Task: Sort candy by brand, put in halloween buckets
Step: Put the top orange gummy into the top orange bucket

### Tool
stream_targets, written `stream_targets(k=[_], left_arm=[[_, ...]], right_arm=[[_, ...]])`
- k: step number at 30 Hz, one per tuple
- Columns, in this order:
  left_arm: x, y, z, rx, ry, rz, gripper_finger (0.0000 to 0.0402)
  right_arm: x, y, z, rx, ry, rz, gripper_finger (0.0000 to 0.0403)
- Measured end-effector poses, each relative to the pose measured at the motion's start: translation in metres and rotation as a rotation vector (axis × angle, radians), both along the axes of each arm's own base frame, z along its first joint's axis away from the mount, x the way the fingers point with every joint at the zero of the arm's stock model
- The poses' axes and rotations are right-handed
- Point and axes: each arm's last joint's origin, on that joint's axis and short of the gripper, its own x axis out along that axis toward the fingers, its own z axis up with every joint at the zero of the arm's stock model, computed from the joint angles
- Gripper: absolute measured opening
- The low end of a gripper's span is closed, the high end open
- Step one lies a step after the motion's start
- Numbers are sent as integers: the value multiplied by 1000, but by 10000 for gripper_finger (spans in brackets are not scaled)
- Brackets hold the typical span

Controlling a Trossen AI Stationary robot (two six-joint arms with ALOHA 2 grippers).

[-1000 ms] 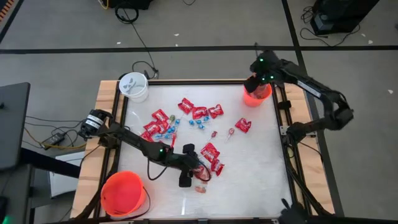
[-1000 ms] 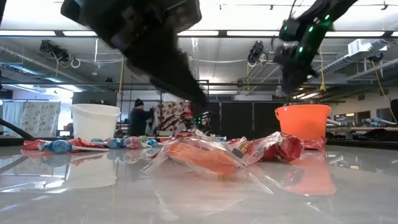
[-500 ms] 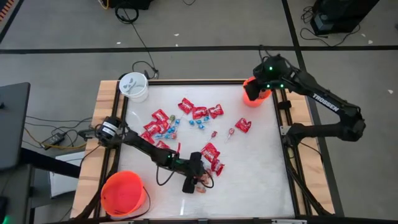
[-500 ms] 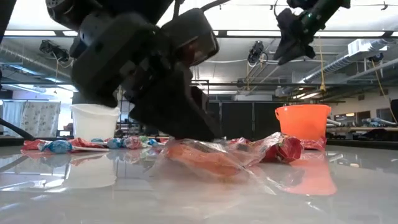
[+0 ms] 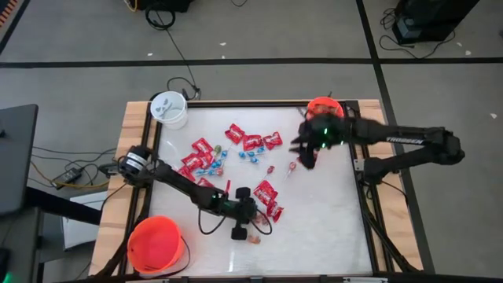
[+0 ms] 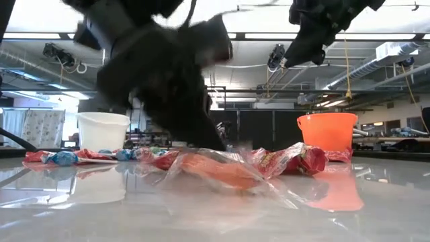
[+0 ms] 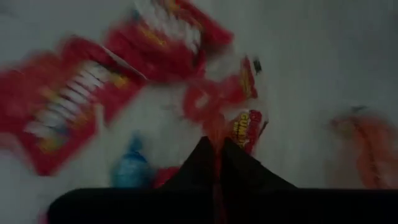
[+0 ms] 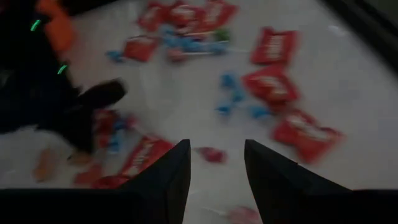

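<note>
We see the table [image 5: 314, 212] evenly lit from above, with soft shadows. In the low view, ceiling strip lights [image 6: 269, 35] glare brightly, and the glossy tabletop mirrors the white bucket [image 6: 103, 131] and the orange bucket [image 6: 327, 130]. The near arm [image 6: 158, 74] is smeared by motion. Both wrist views look dim and blurred, perhaps from movement.

Free room and obstacles on the table [image 5: 330, 212]. The near right quarter lies bare, as does the strip along the right edge. Red packets [image 5: 250, 141] and blue sweets [image 5: 207, 167] crowd the middle and left. The left arm [image 5: 177, 182] slants across the near left, its gripper [image 5: 250, 215] low among packets. The right gripper [image 5: 306, 151] hangs over the far right. Pails stand at three corners: white [image 5: 169, 109], small orange [image 5: 324, 108], large orange [image 5: 156, 244].
</note>
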Motion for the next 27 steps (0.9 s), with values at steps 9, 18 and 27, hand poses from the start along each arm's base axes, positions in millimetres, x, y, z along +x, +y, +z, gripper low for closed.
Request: stream_targets(k=[9,18,27], left_arm=[[-1,26,53,181,-191,242,26],[12,39,72,230,-354,251,28],[17,42,83,325,-410,227,34]], right_arm=[[17,64,-47,109,-312,295,162],[30,97,-81,-39,-439,466,166],[36,93,-87,-296,-413,238,203]])
